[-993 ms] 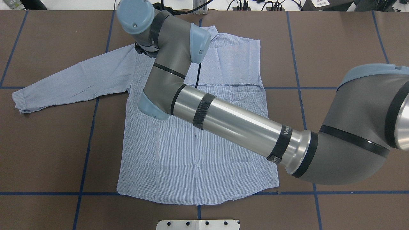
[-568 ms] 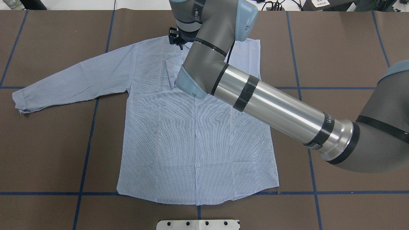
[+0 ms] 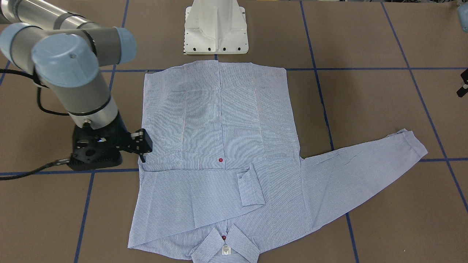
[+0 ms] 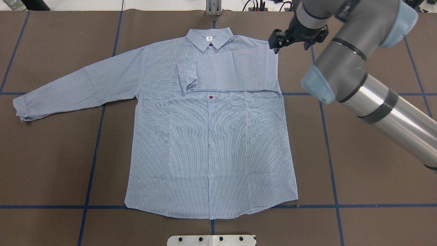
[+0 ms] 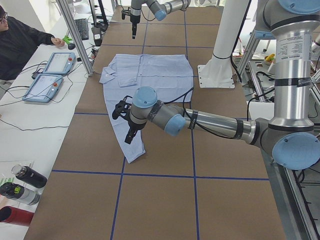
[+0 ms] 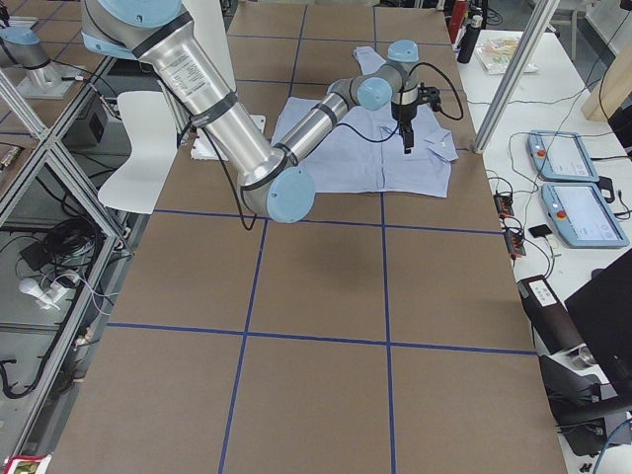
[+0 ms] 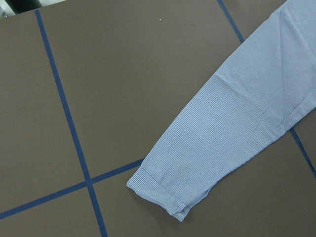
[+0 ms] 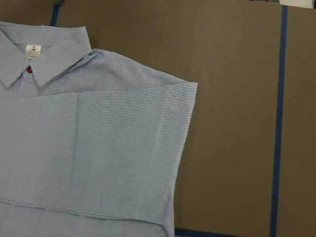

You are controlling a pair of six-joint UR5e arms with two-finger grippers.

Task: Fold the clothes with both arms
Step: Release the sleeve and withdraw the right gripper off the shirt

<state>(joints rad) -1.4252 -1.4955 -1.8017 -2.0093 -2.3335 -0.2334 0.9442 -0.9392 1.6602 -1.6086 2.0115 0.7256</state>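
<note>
shirt (image 4: 211, 143) is lying flat, front up, on the brown table (image 4: 358, 153), hem nearest the robot. one sleeve (image 4: 232, 73) is lying folded across the chest, and the other sleeve (image 4: 78, 85) is stretching out to robot-left. collar (image 4: 210, 37) is sitting at the far end. right gripper (image 4: 275, 44) is hovering just beside the far right shoulder with no cloth in it; jaw gap unreadable. left gripper (image 5: 128, 131) is hanging over the outstretched cuff (image 7: 163, 197); can't tell its opening.

Blue tape lines (image 4: 51, 207) gridded my brown tabletop (image 4: 44, 160). A white pedestal base (image 3: 215, 27) stood mid-edge on my side. Beyond the far edge lay two pendants (image 5: 59, 63), three bottles (image 5: 29, 176), and a black-sleeved person (image 5: 20, 45).
</note>
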